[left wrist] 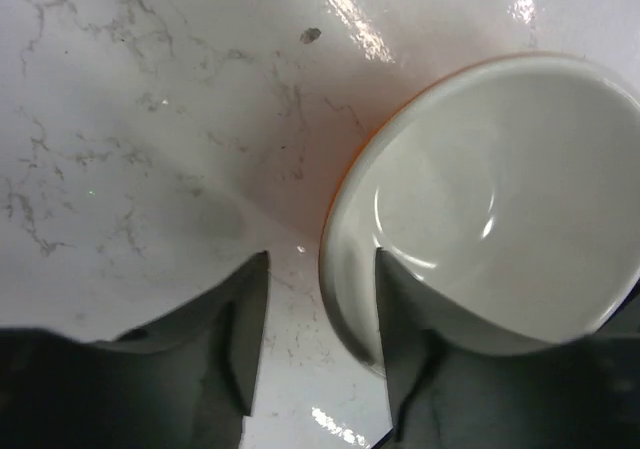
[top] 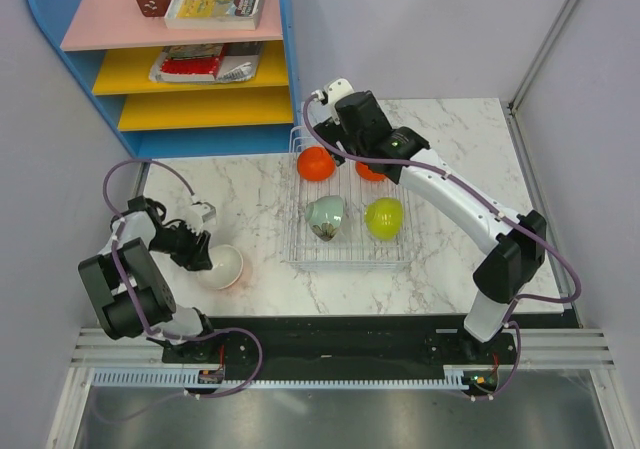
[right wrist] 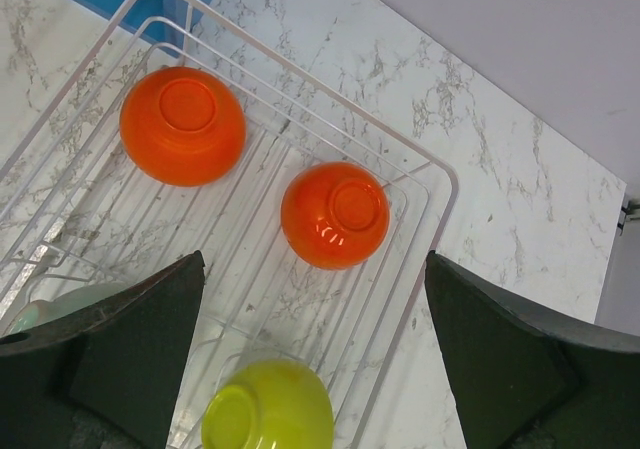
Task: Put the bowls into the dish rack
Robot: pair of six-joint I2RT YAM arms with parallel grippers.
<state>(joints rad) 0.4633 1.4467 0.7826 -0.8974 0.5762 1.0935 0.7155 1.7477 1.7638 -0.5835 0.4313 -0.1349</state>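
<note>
Left gripper [left wrist: 320, 261] was farther from the lens, low over the marble table [top: 450, 259]. Its jaws were parted and straddled the rim of the white bowl [left wrist: 500, 199]: one finger [left wrist: 245, 339] outside, with bare marble between it and the rim, the other finger [left wrist: 400, 319] inside the bowl. No clamp on the rim was seen. The white bowl sat upright on the table, left of the dish rack [top: 292, 259] and apart from it.

The dish rack stood mid-table and held four bowls. Far row: large orange bowl [right wrist: 183, 124] at the left and small orange bowl [right wrist: 335, 214] to its right, both base up. Near row: pale patterned bowl [top: 326, 216] at the left and yellow-green bowl [top: 384, 218] at the right, both tipped on their sides. No two bowls touched.

Right gripper [right wrist: 315, 261] hung above the far end of the rack, jaws spread wide, nothing between them. Its arm hid part of the small orange bowl in the top view.
</note>
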